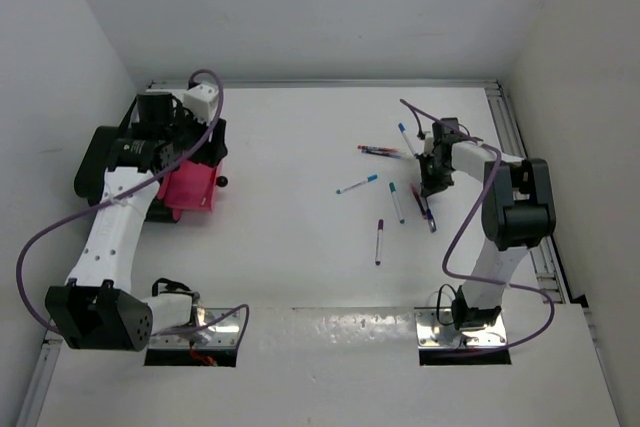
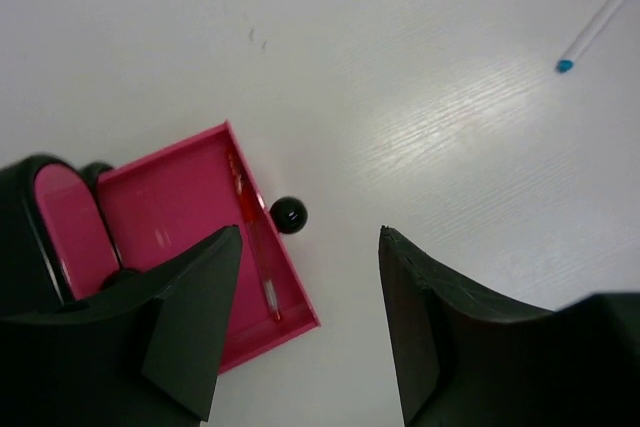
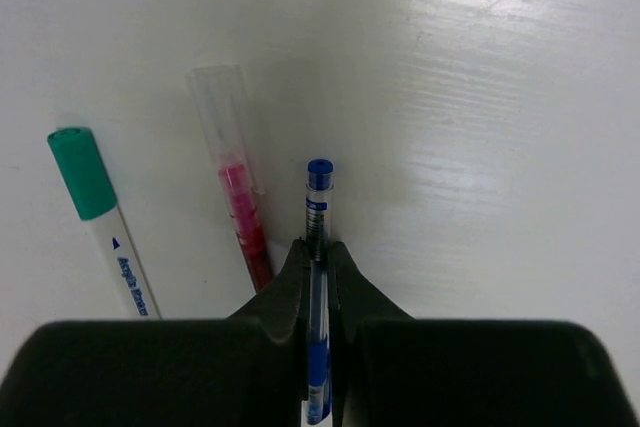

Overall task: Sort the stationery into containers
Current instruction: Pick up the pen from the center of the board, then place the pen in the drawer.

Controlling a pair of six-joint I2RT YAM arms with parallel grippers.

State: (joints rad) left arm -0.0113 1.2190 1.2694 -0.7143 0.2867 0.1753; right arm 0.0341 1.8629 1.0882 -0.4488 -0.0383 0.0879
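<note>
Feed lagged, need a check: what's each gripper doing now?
Left gripper: open, holding nothing.
Right gripper: shut on the thin blue-capped pen.

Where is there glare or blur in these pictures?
Left wrist view: a bright glare streak on the table beside the pink tray. Right wrist view: glare top right, blue pen sharp, right tool blurred near the lens. Top view: even light, metal base plates shine.

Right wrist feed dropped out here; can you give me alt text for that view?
The right pincer is closed on a blue pen. Beside it, a red pen with a clear cap and a green-capped pen lie on the white table.
</note>
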